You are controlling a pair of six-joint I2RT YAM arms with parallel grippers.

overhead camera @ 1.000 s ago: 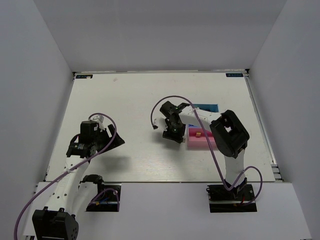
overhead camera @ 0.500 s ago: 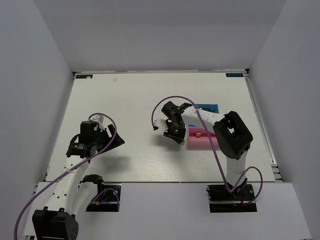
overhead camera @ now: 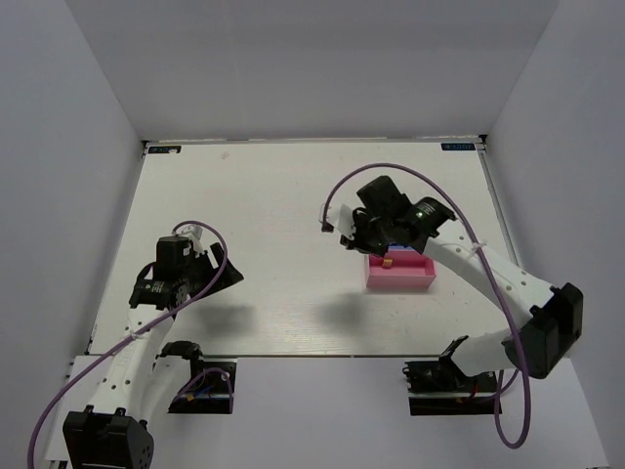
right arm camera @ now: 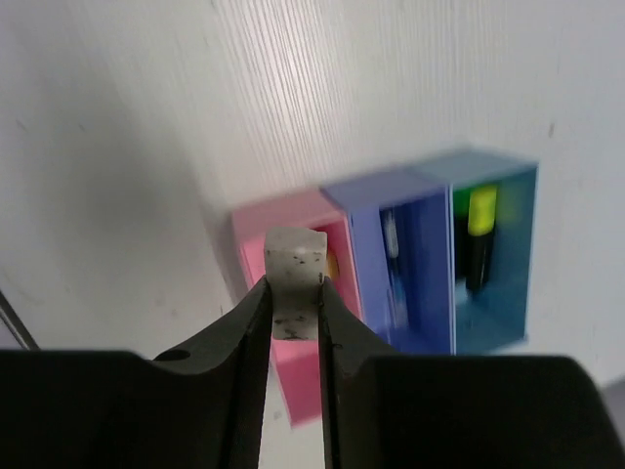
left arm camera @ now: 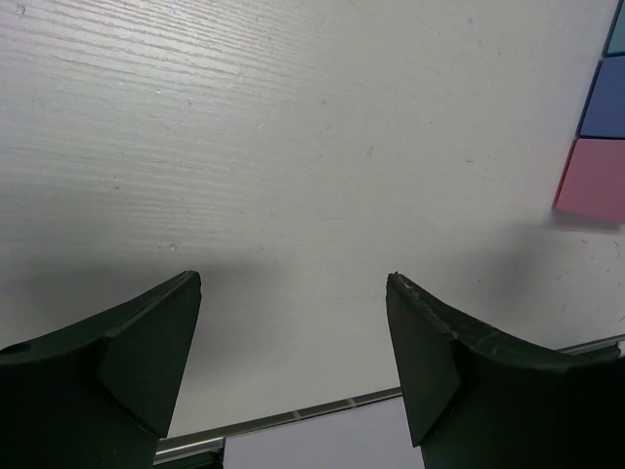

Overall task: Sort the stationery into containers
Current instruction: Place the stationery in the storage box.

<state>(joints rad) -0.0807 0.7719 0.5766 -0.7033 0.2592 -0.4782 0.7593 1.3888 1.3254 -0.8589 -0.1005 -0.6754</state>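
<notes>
**Speckled eraser pinched at the pink end of the organiser**

The right claw (right arm camera: 293, 298) is closed to a narrow gap on one eraser (right arm camera: 293, 256), a small pale block with squared edges and dark specks. Its lower half is pressed between the black fingers. In the wrist view it lines up with one end of the pink bin (right arm camera: 248, 246), but whether it hangs directly over that bin cannot be told.

The organiser (overhead camera: 400, 284) is smooth plastic, three joined open boxes side by side on the tabletop (left arm camera: 293, 117), which is white with a fine lined grain.
- One small yellowish piece (overhead camera: 387, 261) lies in the pink bin.
- The darker blue bin (right arm camera: 376, 186) in the middle holds thin pens (right arm camera: 391, 239), too blurred to count.
- The light blue bin (right arm camera: 493, 162) holds a black-bodied highlighter (right arm camera: 478, 234) with a yellow-green end.

From above, the right wrist and its purple cable (overhead camera: 391, 168) cover both blue bins.

The left claw (left arm camera: 293, 278) is well apart to the left. Its two dark wedge-shaped fingers are spread wide, with only tabletop between them.
</notes>
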